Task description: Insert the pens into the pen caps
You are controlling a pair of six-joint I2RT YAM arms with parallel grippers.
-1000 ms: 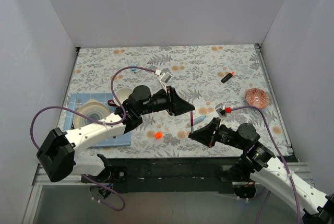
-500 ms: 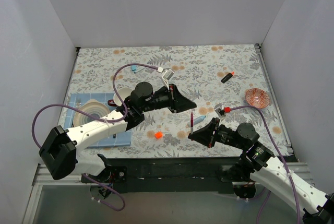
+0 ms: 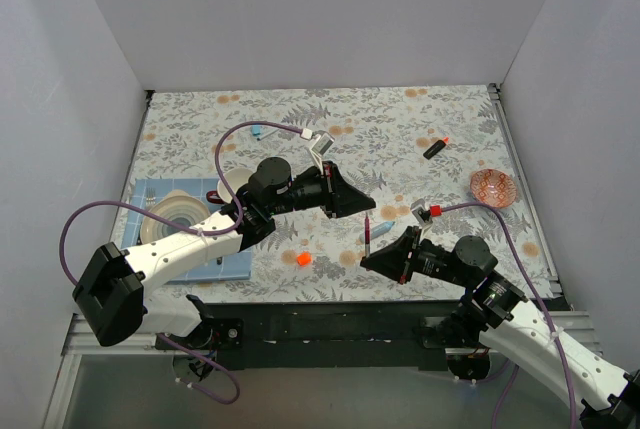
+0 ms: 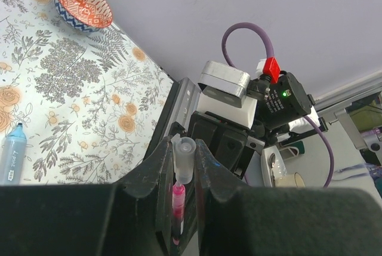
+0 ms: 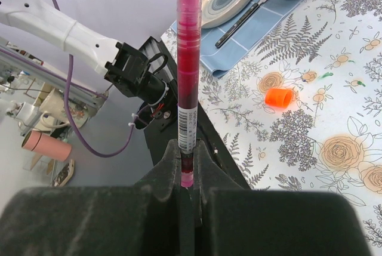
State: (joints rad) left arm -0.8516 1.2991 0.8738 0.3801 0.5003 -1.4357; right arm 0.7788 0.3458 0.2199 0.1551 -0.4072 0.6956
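My right gripper [image 3: 370, 255] [image 5: 187, 148] is shut on a pink pen [image 5: 187, 59] and holds it above the table, tip towards the left gripper. My left gripper [image 3: 368, 205] [image 4: 184, 147] is shut on a clear cap [image 4: 184, 162]. The pink pen's tip [image 4: 176, 199] meets the cap's near end. A light blue pen [image 3: 383, 229] [image 4: 12, 154] lies on the table beside them. A black pen with an orange-red end [image 3: 434, 147] lies far right. An orange cap [image 3: 303, 259] [image 5: 279, 96] lies near the front. A dark blue cap does not show clearly.
A blue mat [image 3: 230, 265] [image 5: 262, 35] at the left carries a plate [image 3: 172, 219], a bowl and dark cutlery [image 5: 242, 23]. A red patterned bowl [image 3: 493, 187] [image 4: 82, 2] stands at the right. A small blue piece [image 3: 258, 132] lies far left.
The left gripper with the clear cap has shifted slightly right, no closer to the pink pen's tip. The right gripper has hardly moved.
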